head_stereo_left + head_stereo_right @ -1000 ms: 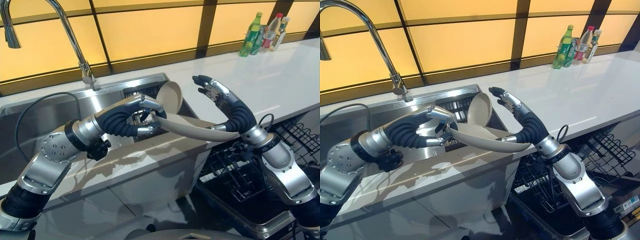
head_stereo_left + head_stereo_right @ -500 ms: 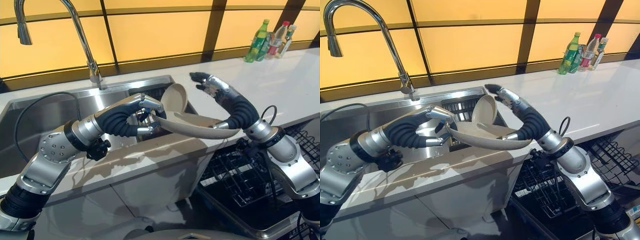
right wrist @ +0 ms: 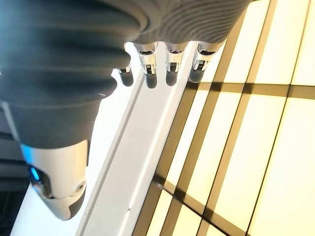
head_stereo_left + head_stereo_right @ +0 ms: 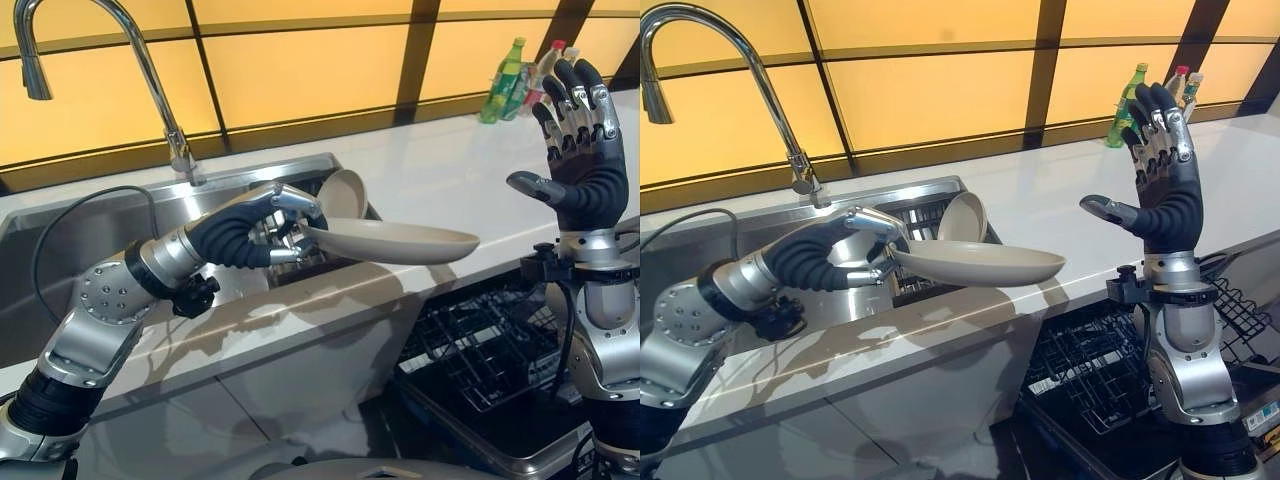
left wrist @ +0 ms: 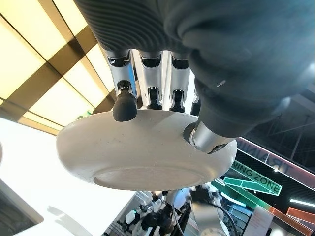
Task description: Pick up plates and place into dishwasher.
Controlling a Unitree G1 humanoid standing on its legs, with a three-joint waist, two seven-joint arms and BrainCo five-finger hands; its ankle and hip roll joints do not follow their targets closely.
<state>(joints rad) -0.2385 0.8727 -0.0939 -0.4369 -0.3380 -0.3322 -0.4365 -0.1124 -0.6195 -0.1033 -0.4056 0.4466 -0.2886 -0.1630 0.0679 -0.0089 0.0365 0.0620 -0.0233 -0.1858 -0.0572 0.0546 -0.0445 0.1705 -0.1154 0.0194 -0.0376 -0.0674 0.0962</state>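
1. Both eye views look down from the head at the sink (image 4: 120, 215), tabletop (image 4: 450, 180) and dishwasher rack (image 4: 1090, 360), sharing almost everything
2. Left wrist view looks very close along the left hand (image 5: 162, 59), under the plate (image 5: 147, 152)
3. Right wrist view faces up past the right hand (image 3: 74, 59) toward the yellow panels (image 3: 275, 147)

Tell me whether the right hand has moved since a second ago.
Yes. The right hand has left the plate held by the left hand and risen, open, toward the bottles on the counter.
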